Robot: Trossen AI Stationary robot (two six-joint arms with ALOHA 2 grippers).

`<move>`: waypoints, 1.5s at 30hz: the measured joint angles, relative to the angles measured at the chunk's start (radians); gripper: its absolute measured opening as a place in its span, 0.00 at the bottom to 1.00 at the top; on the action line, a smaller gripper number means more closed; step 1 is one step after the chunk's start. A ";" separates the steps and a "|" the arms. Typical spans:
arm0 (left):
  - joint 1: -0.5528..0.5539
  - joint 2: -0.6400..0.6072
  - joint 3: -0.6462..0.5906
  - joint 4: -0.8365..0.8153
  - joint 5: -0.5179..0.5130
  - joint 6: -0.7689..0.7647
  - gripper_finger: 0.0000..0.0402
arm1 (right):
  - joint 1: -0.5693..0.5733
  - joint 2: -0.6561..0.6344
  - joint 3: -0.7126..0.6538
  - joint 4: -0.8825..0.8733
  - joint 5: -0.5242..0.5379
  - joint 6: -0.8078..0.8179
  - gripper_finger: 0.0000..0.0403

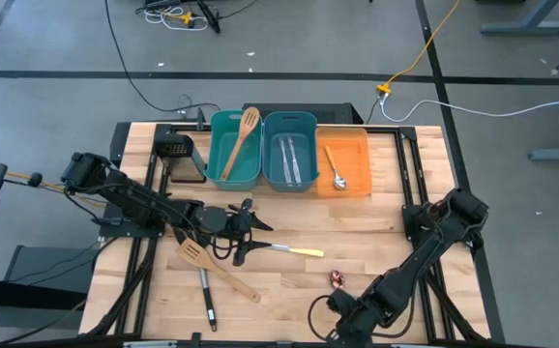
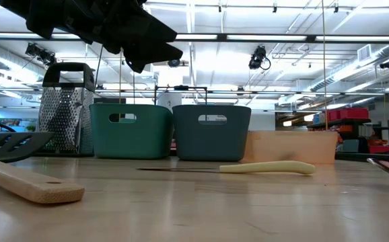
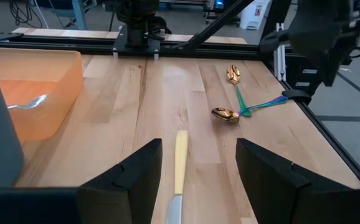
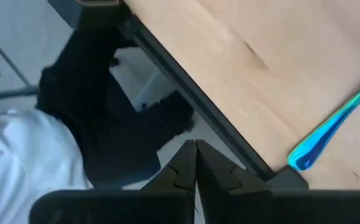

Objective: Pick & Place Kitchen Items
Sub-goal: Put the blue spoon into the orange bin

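Right gripper [image 4: 195, 163] moving at the near table edge, fingers pressed together on nothing, a blue-handled spoon [image 4: 332, 127] lying just beside it. Left gripper [image 1: 244, 235] hangs mid-table, fingers spread wide and empty, high above the blade end of the yellow-handled knife [image 3: 180, 163], which lies flat on the wood. At the far side, a wooden spatula [image 1: 240, 143] stands in the teal bin [image 1: 215, 124], and the orange bin [image 1: 357, 153] holds a spoon [image 1: 336, 170].
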 joint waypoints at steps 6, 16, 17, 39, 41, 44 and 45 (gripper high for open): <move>0.000 0.000 0.000 0.000 0.000 0.001 0.52 | -0.010 0.000 -0.094 0.012 -0.040 0.116 0.04; 0.000 0.000 0.000 0.000 0.000 0.002 0.52 | -0.010 0.000 -0.186 0.059 -0.080 0.193 0.11; 0.000 0.000 0.000 0.000 0.000 0.002 0.52 | -0.010 0.000 -0.191 0.059 -0.080 0.196 0.13; 0.000 0.000 0.000 0.000 0.000 0.003 0.52 | -0.023 0.000 -0.209 -0.012 0.007 0.188 0.36; 0.000 0.000 0.000 0.000 0.000 0.003 0.52 | -0.026 0.000 -0.209 -0.025 0.007 0.188 0.36; 0.000 0.000 0.000 0.000 0.000 0.003 0.52 | -0.032 0.000 -0.209 -0.042 0.008 0.188 0.36; 0.000 0.000 0.000 0.000 0.000 0.003 0.52 | -0.034 0.000 -0.209 -0.046 0.008 0.188 0.36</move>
